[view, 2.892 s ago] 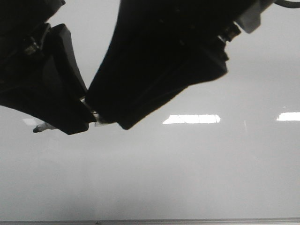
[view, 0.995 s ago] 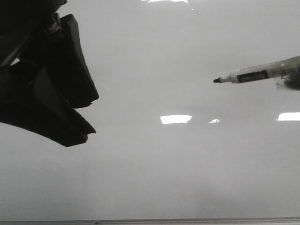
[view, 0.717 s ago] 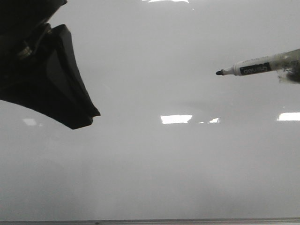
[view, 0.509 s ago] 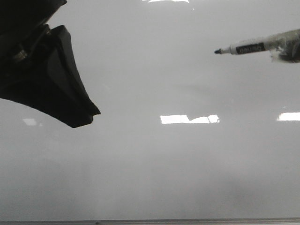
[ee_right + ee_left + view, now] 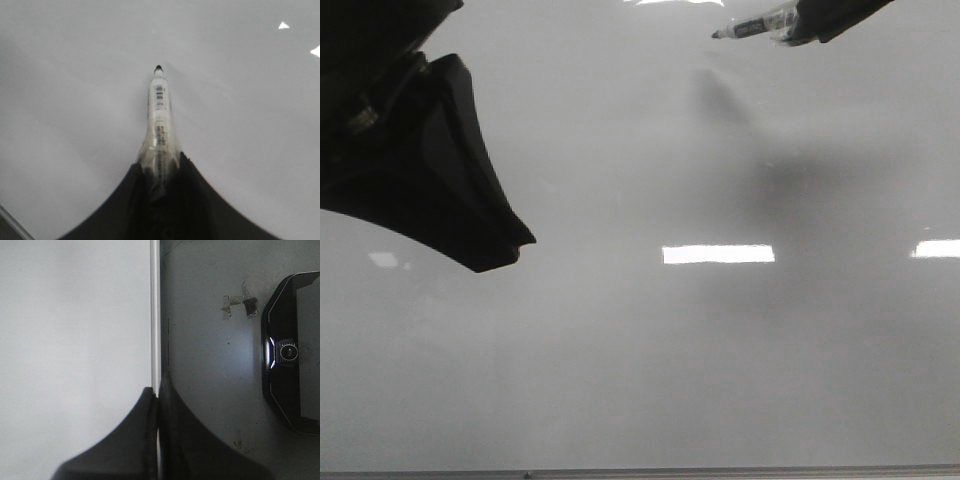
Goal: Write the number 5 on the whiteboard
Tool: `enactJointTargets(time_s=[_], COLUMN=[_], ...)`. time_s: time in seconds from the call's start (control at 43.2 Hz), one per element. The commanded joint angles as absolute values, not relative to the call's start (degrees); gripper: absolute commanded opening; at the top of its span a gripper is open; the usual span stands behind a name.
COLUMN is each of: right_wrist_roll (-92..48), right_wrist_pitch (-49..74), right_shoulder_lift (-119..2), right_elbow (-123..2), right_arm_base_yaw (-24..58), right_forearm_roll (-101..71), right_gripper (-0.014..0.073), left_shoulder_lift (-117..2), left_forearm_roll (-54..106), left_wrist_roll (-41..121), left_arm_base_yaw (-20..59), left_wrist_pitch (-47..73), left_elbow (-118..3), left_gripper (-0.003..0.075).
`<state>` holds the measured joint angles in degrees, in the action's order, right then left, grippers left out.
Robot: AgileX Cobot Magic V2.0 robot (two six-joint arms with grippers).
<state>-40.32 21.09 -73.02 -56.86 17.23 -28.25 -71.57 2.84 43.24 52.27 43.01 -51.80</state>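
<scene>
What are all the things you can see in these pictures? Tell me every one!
Large glossy pale grey-white whiteboard: one, fills the front view; no digit drawn on it yet.
Thin grey frame edge: one, along the board's side.
White marker pen with a black tip: one, above the board near the front view's top right.
Bright white light reflections: several, on the board.
Dark grey tabletop: one, beside the board.
Black device with a round button: one, on the tabletop.
Left pincer: one, black, shut at the board's frame edge.
Right pincer: one, black, shut on the marker.
</scene>
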Motion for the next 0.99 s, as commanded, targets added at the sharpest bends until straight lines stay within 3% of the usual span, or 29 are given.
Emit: enactJointTargets(time_s=[0.0, 0.972], right_wrist_roll=[-40.26, -37.91], right_wrist_pitch=[16.11, 19.33], right_shoulder_lift=[-73.03, -73.29], right_elbow=[-59.71, -49.89], right_arm_base_yaw=[16.92, 14.58], right_forearm_roll=[-29.34, -30.12], right_gripper=[-0.006, -0.006], left_shoulder_lift=[-70.03, -70.03], left_forearm_roll=[3.15, 3.15], left_wrist_roll=[42.76, 42.76], left_arm_base_yaw=[52.31, 52.31], left_wrist_pitch=[40.39, 40.39], left_elbow=[-53.58, -53.58], left_gripper=[-0.002, -0.002])
